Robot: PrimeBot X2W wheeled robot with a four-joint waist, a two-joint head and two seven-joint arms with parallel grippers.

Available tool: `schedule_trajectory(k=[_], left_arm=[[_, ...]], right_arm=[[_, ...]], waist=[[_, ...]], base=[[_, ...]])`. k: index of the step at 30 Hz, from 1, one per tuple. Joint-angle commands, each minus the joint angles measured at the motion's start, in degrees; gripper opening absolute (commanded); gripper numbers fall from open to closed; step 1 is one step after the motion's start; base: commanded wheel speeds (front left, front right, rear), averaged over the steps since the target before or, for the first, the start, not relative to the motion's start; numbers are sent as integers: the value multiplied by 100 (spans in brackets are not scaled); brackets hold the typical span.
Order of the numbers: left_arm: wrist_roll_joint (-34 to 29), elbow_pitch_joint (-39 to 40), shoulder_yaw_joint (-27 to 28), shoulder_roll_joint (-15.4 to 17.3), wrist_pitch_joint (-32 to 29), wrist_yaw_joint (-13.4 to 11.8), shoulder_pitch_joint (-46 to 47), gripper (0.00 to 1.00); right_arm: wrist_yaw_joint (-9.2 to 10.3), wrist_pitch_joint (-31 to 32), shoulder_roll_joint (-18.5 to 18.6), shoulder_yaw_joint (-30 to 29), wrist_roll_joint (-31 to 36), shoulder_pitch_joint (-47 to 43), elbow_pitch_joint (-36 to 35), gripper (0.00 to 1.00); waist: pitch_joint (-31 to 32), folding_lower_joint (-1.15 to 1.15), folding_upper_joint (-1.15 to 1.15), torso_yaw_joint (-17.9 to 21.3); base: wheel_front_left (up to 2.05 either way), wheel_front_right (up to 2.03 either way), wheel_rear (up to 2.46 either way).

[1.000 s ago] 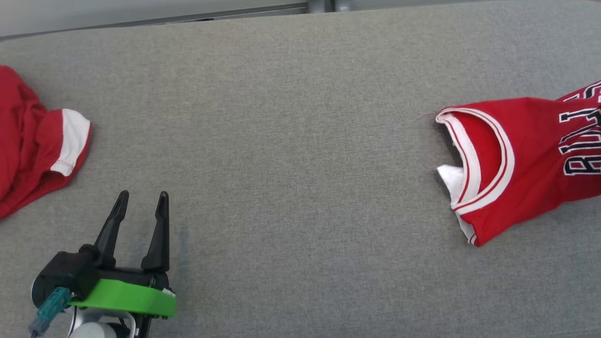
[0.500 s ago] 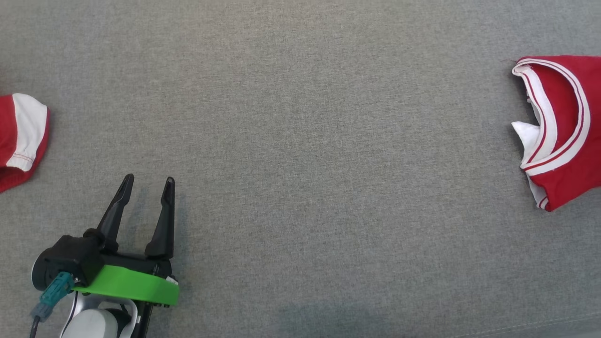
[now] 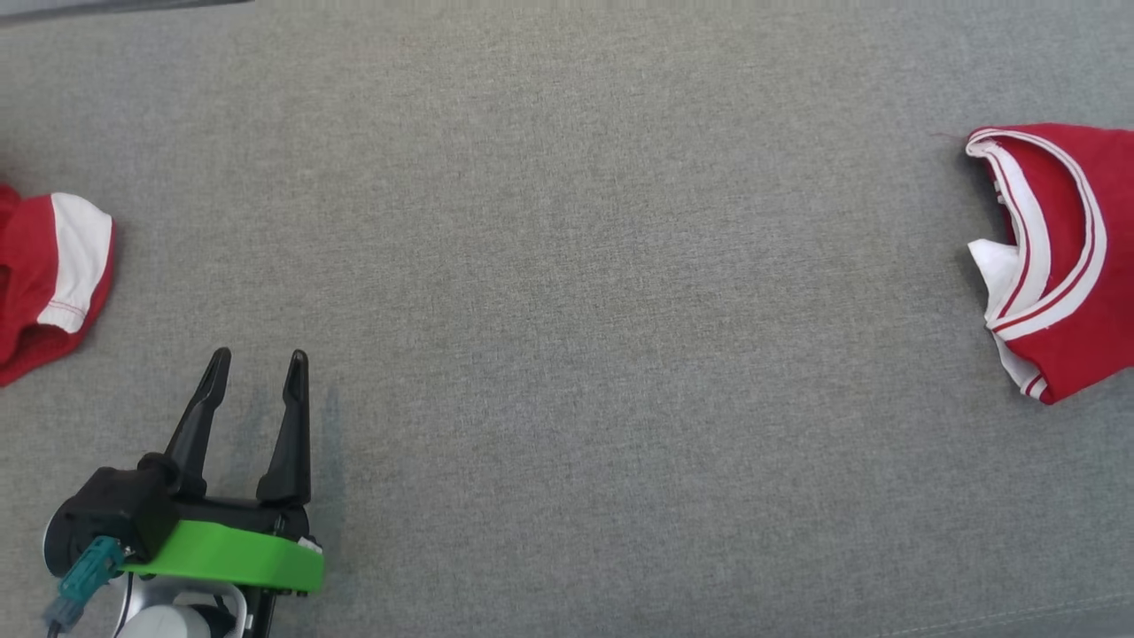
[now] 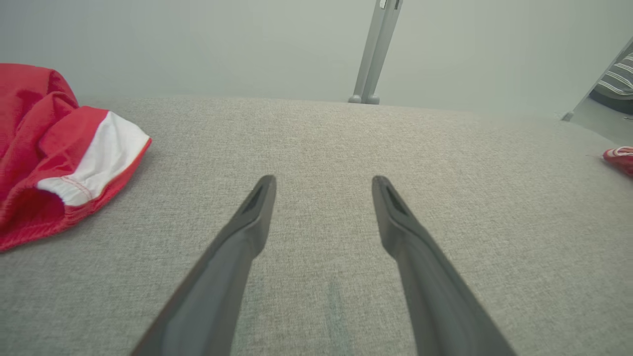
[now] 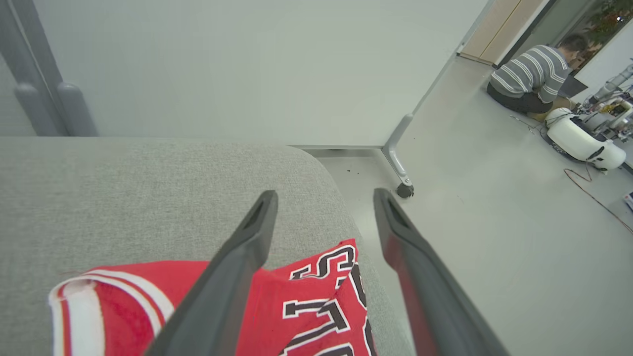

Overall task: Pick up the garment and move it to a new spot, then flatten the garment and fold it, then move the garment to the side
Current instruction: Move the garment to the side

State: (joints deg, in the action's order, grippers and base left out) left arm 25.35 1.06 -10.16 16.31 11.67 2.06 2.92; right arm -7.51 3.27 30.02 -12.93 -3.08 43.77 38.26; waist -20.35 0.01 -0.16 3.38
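A red jersey [image 3: 1076,266] with white-trimmed neck and black lettering lies crumpled at the right edge of the head view. In the right wrist view the jersey [image 5: 316,311] is just beneath my right gripper [image 5: 324,195], which hangs open above it near the surface's right end. A second red garment [image 3: 53,266] with a white band lies bunched at the far left. My left gripper [image 3: 259,356] stands open at the lower left, holding nothing. In the left wrist view that garment [image 4: 54,148] is to the left of the left gripper [image 4: 324,180], a little apart from it.
Both garments rest on a wide grey fabric surface [image 3: 576,310] whose rounded right end [image 5: 341,207] drops to the floor. A metal leg with a caster [image 5: 398,165] stands beyond it. A person in a striped top [image 5: 534,74] sits on the floor by a white machine [image 5: 583,141].
The head camera has shifted, so both garments now sit at the view's edges with less of each showing. The left gripper stays open and has edged slightly left.
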Motion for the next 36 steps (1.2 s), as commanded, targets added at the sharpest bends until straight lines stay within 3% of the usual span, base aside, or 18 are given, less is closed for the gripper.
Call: schedule_trajectory(k=[1, 6, 12, 14, 19, 22, 36], left_arm=[[24, -24, 29, 54, 29, -26, -103, 100], [91, -70, 86, 55, 69, -74, -277, 100], [190, -381, 193, -17, 175, -102, -473, 100], [224, -550, 241, -22, 216, -110, -568, 100], [174, -830, 271, -24, 278, -58, -663, 100], [161, -991, 318, -57, 315, -87, -750, 100], [-54, -1612, 608, -176, 359, 103, -941, 100]], right_arm=[[4, -174, -12, 93, -112, -205, -142, 100], [4, -694, -73, 377, -601, -890, -885, 100], [4, -1206, -551, 299, -1036, -2519, -2150, 100], [1, -1383, -928, 176, -976, -3368, -2757, 100], [2, -1619, -1544, -117, -755, -4287, -3479, 100], [3, -1685, -1857, -239, -615, -4707, -3599, 100], [3, -1855, -2253, 165, 61, -5197, -3022, 100]], waist=[[285, -1, 16, 79], [734, -1, 16, 46], [1330, -1, 16, -151], [1544, -1, 16, -206], [1801, -1, 16, -292], [1983, -1, 16, -352], [2151, -1, 16, -527]], base=[[0, 0, 0], [0, 0, 0], [0, 0, 0], [0, 0, 0], [0, 0, 0], [0, 0, 0], [0, 0, 0]])
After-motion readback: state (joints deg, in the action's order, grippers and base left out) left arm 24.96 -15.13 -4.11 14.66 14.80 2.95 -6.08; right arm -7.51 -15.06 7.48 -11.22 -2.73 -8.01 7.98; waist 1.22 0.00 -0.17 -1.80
